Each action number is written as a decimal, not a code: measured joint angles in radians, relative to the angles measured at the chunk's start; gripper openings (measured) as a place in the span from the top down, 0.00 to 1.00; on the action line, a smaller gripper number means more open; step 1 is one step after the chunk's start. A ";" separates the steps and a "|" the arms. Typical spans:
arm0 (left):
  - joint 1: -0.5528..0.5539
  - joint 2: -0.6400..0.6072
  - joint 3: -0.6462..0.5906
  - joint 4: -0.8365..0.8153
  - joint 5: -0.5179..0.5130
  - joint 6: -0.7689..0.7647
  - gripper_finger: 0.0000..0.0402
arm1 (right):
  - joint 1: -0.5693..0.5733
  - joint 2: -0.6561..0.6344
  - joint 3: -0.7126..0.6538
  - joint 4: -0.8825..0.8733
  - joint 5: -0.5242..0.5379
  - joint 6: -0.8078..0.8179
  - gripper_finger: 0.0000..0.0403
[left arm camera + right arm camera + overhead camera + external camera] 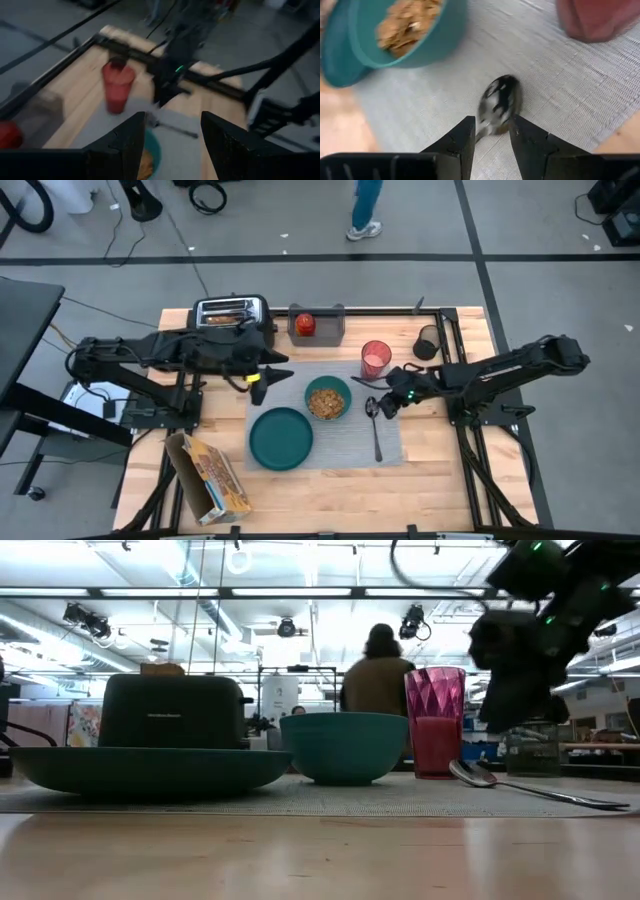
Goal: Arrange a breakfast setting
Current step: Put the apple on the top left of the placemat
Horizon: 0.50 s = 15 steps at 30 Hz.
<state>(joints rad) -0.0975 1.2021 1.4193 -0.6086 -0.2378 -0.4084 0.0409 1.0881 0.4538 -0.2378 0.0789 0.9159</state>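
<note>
A grey ribbed placemat (345, 442) lies mid-table. On it stand a teal plate (281, 438), a teal bowl (327, 399) holding cereal, and a translucent red cup (376, 359). A metal spoon (376, 430) lies flat along the mat's right side. My right gripper (492, 132) is open and hovers above the spoon's bowl end (500, 104), clear of it in the low view (515, 690). My left gripper (283, 368) is open and empty above the mat's far left corner. A red fruit (305, 324) sits in the grey tray. Toast (225, 318) sticks out of the toaster's slots.
A black toaster (232, 313) and a grey tray (318, 325) stand at the far edge. A small black cup (428, 345) is right of the red cup. An open cereal box (210, 475) lies at the near left. A person (378, 665) stands beyond the table.
</note>
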 joint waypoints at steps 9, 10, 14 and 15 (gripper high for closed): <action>0.153 0.154 0.000 -0.022 0.051 0.000 0.50 | 0.108 -0.210 0.011 -0.053 -0.001 0.023 0.68; 0.171 0.178 0.000 -0.016 0.055 0.013 0.50 | 0.117 -0.226 0.025 -0.061 0.002 0.015 0.68; 0.250 0.255 0.000 -0.007 0.060 0.053 0.52 | 0.138 -0.264 0.109 -0.063 0.028 -0.039 0.68; 0.274 0.271 0.000 -0.009 0.059 0.053 0.52 | 0.139 -0.269 0.133 -0.065 0.039 -0.051 0.68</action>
<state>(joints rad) 0.1762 1.4736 1.4193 -0.6173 -0.1783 -0.3552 0.1803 0.8191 0.5870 -0.3028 0.1183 0.8646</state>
